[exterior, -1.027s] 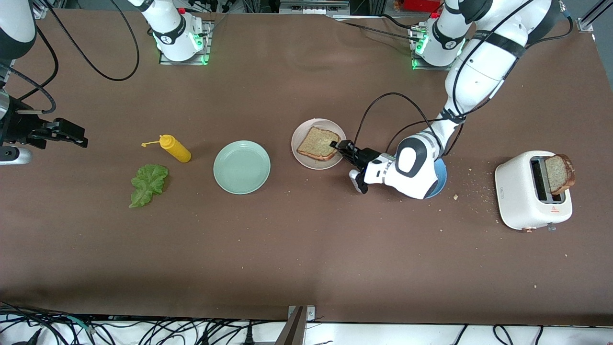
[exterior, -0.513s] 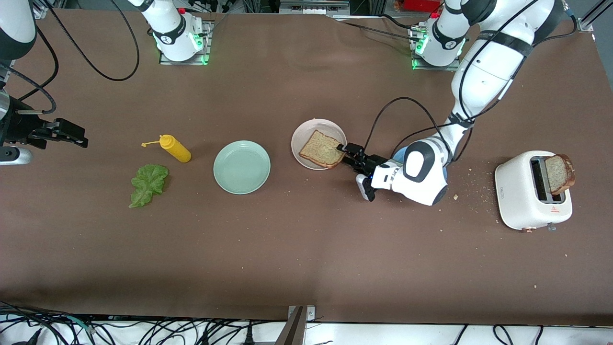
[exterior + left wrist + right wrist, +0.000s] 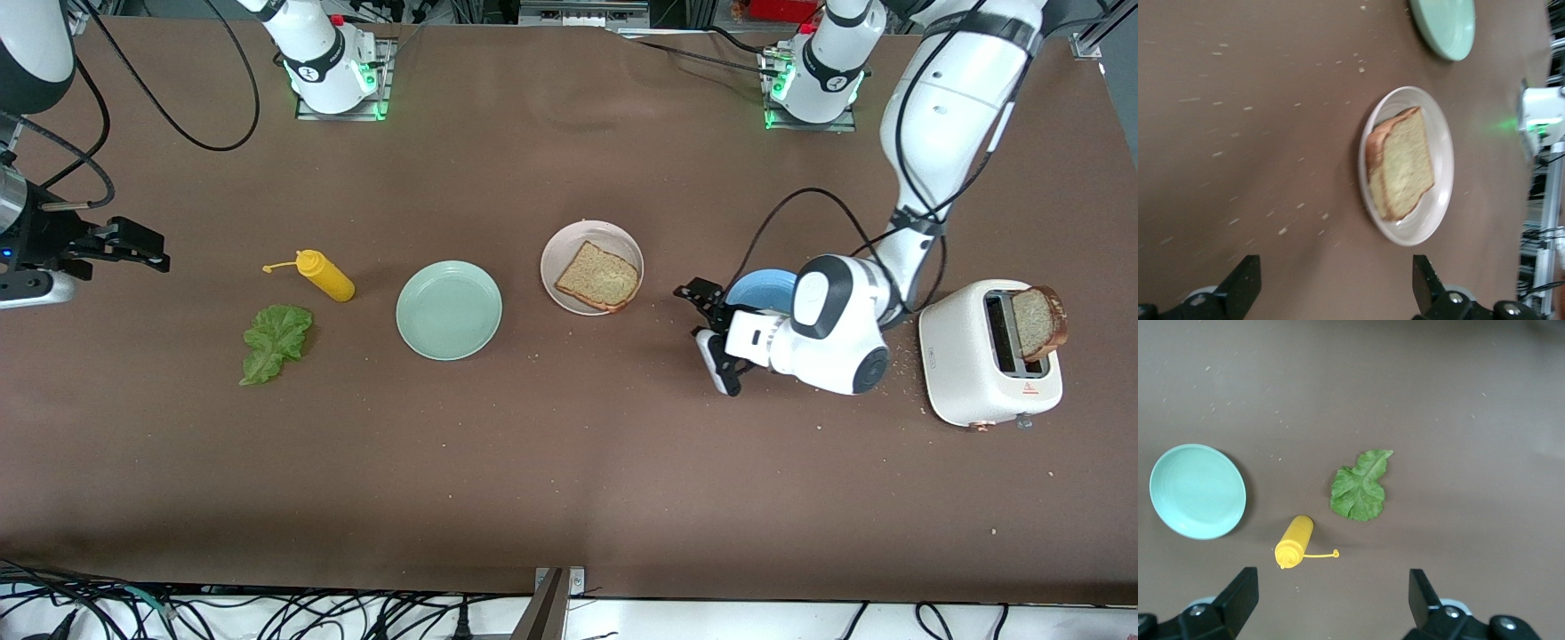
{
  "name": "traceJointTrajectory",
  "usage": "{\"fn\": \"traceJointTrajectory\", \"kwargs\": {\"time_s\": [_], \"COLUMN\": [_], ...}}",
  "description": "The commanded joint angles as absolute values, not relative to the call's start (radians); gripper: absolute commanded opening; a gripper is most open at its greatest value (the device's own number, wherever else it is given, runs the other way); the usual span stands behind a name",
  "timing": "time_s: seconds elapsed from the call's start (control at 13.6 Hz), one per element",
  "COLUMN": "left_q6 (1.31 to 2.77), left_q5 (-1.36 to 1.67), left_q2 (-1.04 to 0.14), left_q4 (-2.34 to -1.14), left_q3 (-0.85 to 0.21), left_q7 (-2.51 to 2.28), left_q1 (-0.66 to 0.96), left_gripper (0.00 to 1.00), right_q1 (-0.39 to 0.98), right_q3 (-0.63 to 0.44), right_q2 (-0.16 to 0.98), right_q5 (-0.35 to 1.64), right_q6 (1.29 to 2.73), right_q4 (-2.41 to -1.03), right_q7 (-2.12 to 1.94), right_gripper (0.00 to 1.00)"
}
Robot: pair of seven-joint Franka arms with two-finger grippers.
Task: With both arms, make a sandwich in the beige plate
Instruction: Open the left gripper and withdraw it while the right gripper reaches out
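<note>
We watched the whole table (image 3: 569,462) from high across it, facing the arms' bases. Each wrist camera looked down closely; the green plate (image 3: 449,309) appeared in all three.

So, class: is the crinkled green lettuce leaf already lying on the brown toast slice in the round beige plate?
No: the lettuce leaf lies on the bare table beside the yellow squeeze bottle, while the toast slice on the beige plate is uncovered.

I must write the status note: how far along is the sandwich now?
Done: one toast slice lies on the beige plate. In hand: nothing; the left gripper and right gripper are open. Left: the lettuce leaf on the table and the second slice in the toaster.
</note>
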State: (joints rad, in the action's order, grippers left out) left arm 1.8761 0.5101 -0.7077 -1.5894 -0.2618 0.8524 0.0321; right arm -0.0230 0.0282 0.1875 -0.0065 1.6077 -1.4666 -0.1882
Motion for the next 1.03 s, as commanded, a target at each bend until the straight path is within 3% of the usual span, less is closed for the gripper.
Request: {"fn": "traceJointTrajectory", "kwargs": {"time_s": [0.0, 0.22, 0.59, 0.73, 0.95], "left_q6": [1.827, 1.716, 1.494, 1.410, 1.402], "left_q5": [0.407, 0.225, 0.060, 0.043, 0.044], "left_q2": [-0.594, -0.505, -0.373, -0.324, -0.177], "left_q4": [-1.603, -1.519, -1.327, -1.313, -1.369], "left_q3": [-0.252, -0.247, -0.242, -0.210, -0.164], "left_q7": [0.761, 0.527, 0.221, 0.202, 0.193], "left_q1": [0.005, 0.008, 0.005, 0.003, 0.014], "left_gripper": [1.00, 1.00, 1.00, 1.00, 1.00], "right_q1": [-0.031, -0.040, -0.190, -0.254, -0.328], "right_q3": [0.028, 0.020, 0.009, 0.011, 0.011], "right_q2": [0.190, 0.192, 0.270, 0.322, 0.379], "right_q5": [0.084, 0.179, 0.423, 0.474, 0.559], "right_q6": [1.598, 1.594, 1.507, 1.456, 1.405], "right_q4": [-1.462, -1.473, -1.520, -1.520, -1.558], "right_q7": [-0.371, -0.643, -1.095, -1.278, -1.471], "right_gripper": [1.00, 1.00, 1.00, 1.00, 1.00]}}
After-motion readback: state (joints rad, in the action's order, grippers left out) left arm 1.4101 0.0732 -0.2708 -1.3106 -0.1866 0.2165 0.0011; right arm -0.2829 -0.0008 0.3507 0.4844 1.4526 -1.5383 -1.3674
